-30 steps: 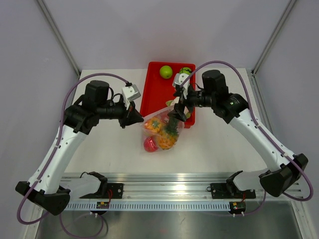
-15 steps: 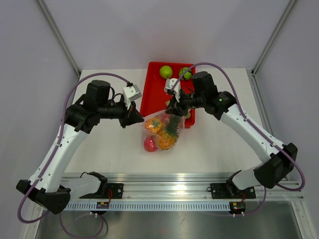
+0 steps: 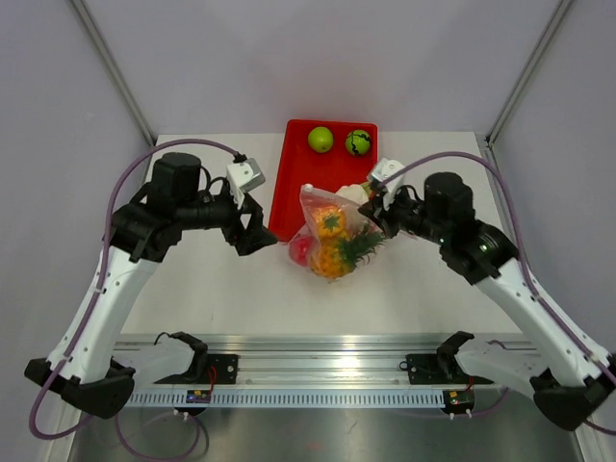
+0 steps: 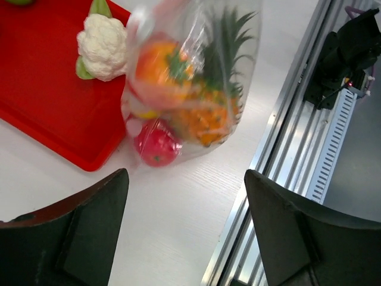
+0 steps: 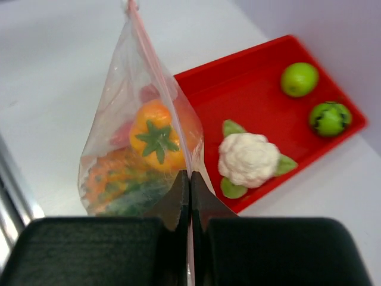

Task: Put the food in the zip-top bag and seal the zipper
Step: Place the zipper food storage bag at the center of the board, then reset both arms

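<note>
Zip-top bag (image 3: 332, 231) is hanging from the right claw in the middle, partly over the near lip of the red tray (image 3: 298, 183) and partly over the worktop (image 3: 192, 308).

Going left to right: the left claw (image 4: 185, 174) hangs just beside the bag, spread wide with nothing in it. In the bag I can see a red fruit (image 4: 156, 143), an orange fruit (image 5: 156, 137) and the pineapple (image 4: 205, 116). The cauliflower (image 5: 249, 159), a lime-green fruit (image 5: 299, 79) and a darker green fruit (image 5: 329, 118) are out on the tray. The right claw (image 5: 190, 179) is pinched tight on the zipper (image 5: 156, 83) strip.

My worry is that it's a one-point hold on thin, slippery film. Any tug and the strip could slide out, or the bag could tip and spill what's loaded. The mouth also looks pulled flat, so pushing the cauliflower in may just shove the bag around. Sealing now would leave three pieces out.

The worktop is plain matte white, with an aluminium rail (image 3: 337, 351) along the near edge. Pale grey walls (image 3: 289, 58) with metal posts box it in.
</note>
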{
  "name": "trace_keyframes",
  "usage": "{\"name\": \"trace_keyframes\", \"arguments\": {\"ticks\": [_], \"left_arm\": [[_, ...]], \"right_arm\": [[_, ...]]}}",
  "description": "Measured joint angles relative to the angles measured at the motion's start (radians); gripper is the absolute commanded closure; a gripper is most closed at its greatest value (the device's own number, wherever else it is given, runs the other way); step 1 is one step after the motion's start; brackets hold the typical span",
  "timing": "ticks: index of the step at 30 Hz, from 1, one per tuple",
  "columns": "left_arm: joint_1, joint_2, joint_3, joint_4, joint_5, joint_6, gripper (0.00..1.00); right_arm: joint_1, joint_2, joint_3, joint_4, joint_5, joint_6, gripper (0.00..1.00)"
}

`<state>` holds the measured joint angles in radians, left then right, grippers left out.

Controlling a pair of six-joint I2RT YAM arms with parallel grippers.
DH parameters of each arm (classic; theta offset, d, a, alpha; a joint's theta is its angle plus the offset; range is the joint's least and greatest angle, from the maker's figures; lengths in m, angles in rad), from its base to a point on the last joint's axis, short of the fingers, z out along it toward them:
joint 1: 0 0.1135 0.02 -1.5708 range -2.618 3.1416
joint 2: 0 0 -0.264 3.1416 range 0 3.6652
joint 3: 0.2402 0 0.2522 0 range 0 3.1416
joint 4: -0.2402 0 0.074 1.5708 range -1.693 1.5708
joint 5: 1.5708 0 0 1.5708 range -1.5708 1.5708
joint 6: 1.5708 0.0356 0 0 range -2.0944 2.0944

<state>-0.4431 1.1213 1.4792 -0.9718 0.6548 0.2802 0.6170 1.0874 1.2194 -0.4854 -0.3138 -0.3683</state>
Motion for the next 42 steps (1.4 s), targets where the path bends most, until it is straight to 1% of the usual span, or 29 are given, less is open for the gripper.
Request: {"name": "trace_keyframes", "arguments": {"ticks": [2,3,6,8,10,12,14,16,19,20,21,22,23,24,25,27,29,33,35,38,42], "left_arm": [[0.0,-0.039,-0.009,0.021,-0.027,-0.015,0.08],[0.0,-0.069,-0.019,0.04,-0.043,-0.026,0.01],[0.0,-0.159,-0.049,0.095,-0.084,-0.054,0.01],[0.0,-0.191,-0.05,0.121,-0.108,-0.068,0.01],[0.0,-0.2,-0.049,0.149,-0.138,-0.083,0.01],[0.0,-0.188,-0.05,0.166,-0.177,-0.101,0.01],[0.0,-0.164,-0.05,0.174,-0.218,-0.121,0.01],[0.0,-0.136,-0.056,0.183,-0.252,-0.14,0.01],[0.0,-0.107,-0.077,0.183,-0.294,-0.165,0.01],[0.0,-0.103,-0.084,0.181,-0.307,-0.171,0.01],[0.0,-0.103,-0.092,0.181,-0.32,-0.177,0.01],[0.0,-0.106,-0.097,0.181,-0.329,-0.18,0.01],[0.0,-0.109,-0.101,0.181,-0.339,-0.182,0.01],[0.0,-0.113,-0.104,0.182,-0.346,-0.182,0.01],[0.0,-0.119,-0.108,0.184,-0.353,-0.182,0.01],[0.0,-0.133,-0.115,0.185,-0.369,-0.183,0.01],[0.0,-0.142,-0.115,0.189,-0.379,-0.185,0.01],[0.0,-0.149,-0.115,0.2,-0.396,-0.193,0.01],[0.0,-0.149,-0.115,0.204,-0.401,-0.201,0.01],[0.0,-0.149,-0.115,0.204,-0.409,-0.211,0.01],[0.0,-0.149,-0.115,0.203,-0.428,-0.223,0.01]], "right_arm": [[0.0,-0.115,-0.031,0.019,0.103,0.046,1.0],[0.0,-0.179,-0.043,0.036,0.171,0.068,1.0],[0.0,-0.318,-0.034,0.07,0.362,0.117,1.0],[0.0,-0.344,0.029,0.063,0.5,0.135,1.0],[0.0,-0.316,0.105,0.06,0.62,0.138,1.0],[0.0,-0.247,0.186,0.043,0.757,0.137,1.0],[-0.004,-0.171,0.23,0.034,0.856,0.136,1.0],[-0.018,-0.084,0.251,0.023,0.935,0.132,1.0],[-0.037,0.037,0.24,0.014,1.022,0.125,1.0],[-0.041,0.066,0.221,0.019,1.04,0.121,0.96],[-0.043,0.089,0.195,0.017,1.054,0.118,0.78],[-0.043,0.105,0.17,0.006,1.055,0.122,0.53],[-0.043,0.119,0.154,-0.014,1.037,0.138,0.14],[-0.044,0.127,0.148,-0.039,1.008,0.156,0.05],[-0.044,0.13,0.145,-0.053,0.98,0.164,0.01],[-0.044,0.129,0.141,-0.087,0.903,0.195,0.0],[-0.044,0.123,0.137,-0.093,0.863,0.225,0.01],[-0.053,0.12,0.135,-0.108,0.88,0.275,0.01],[-0.076,0.121,0.138,-0.125,0.924,0.319,0.01],[-0.151,0.119,0.145,-0.143,0.978,0.4,0.01],[-0.29,0.098,0.146,-0.163,0.978,0.525,0.0]]}}
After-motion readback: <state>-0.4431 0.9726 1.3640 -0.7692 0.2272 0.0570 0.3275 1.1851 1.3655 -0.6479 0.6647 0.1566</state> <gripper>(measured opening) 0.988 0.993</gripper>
